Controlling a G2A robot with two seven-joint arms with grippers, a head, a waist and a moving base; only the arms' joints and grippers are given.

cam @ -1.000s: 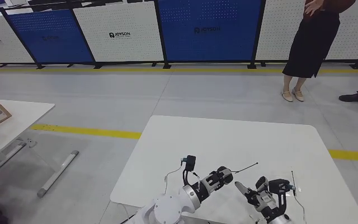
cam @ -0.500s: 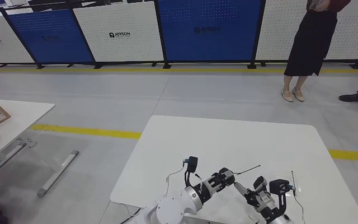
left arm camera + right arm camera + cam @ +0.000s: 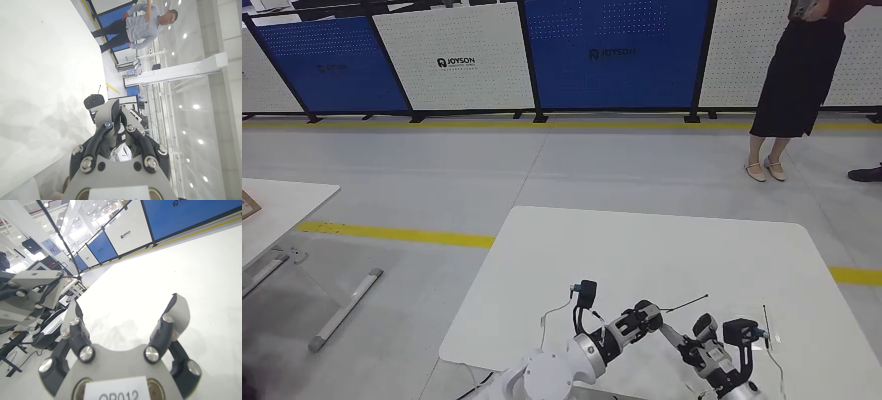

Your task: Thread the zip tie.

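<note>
Zip tie: a thin black zip tie [image 3: 684,302] [image 3: 71,276] sticks out sideways from the tips of the left pincer. It is raised above the counter, close to the counter's near edge. Its free end carries a small knob and points toward the robot's right and slightly away from the robot.

Left pincer: the grey-and-black left pincer [image 3: 652,314] [image 3: 119,108] [image 3: 59,276] has its fingers pressed together and is clamped on the near end of the zip tie. In its own wrist view the black pads [image 3: 115,111] meet at the tips.

Right pincer: the grey-and-black right pincer [image 3: 670,334] [image 3: 125,303] has its two fingers spread wide apart and grips nothing. In the top view it sits just beside the left pincer, nearer the robot than the zip tie. In the right wrist view the tie's knob lies beyond one fingertip [image 3: 75,308], outside the gap between the fingers.

Counter: a white rectangular counter [image 3: 642,250] [image 3: 37,56] [image 3: 160,272] lies under both pincers, which hang over the strip nearest the robot.

Floor: a grey floor [image 3: 442,170] surrounds the counter. A yellow line [image 3: 392,234] crosses it and passes behind the counter.

Partitions: a row of blue and white perforated panels [image 3: 617,50] stands beyond the floor.

Side table: the corner of a second white table [image 3: 282,205] lies well apart from the counter, to the robot's left.
</note>
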